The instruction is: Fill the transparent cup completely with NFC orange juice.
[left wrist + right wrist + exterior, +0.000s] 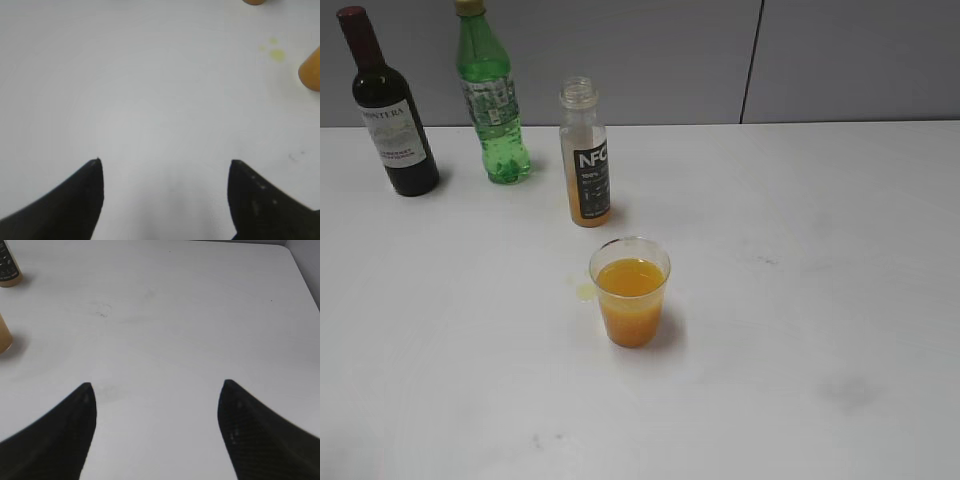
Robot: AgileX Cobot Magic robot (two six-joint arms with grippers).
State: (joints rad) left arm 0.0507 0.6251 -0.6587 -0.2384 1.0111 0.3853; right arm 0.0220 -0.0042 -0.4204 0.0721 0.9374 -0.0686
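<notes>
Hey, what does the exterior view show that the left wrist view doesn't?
Only the exterior view shows the wine bottle, the green soda bottle and the juice bottle's open neck and NFC label. It also shows the cup whole, holding orange juice short of the rim.

Only the left wrist view shows the left gripper, open over bare table.

Both show the cup, the foot of the juice bottle and the small yellow spill beside the cup.

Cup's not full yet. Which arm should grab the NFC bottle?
Left, probably. The NFC bottle stands left of centre, behind the transparent cup. Both the left gripper and right gripper are open and empty.
</notes>
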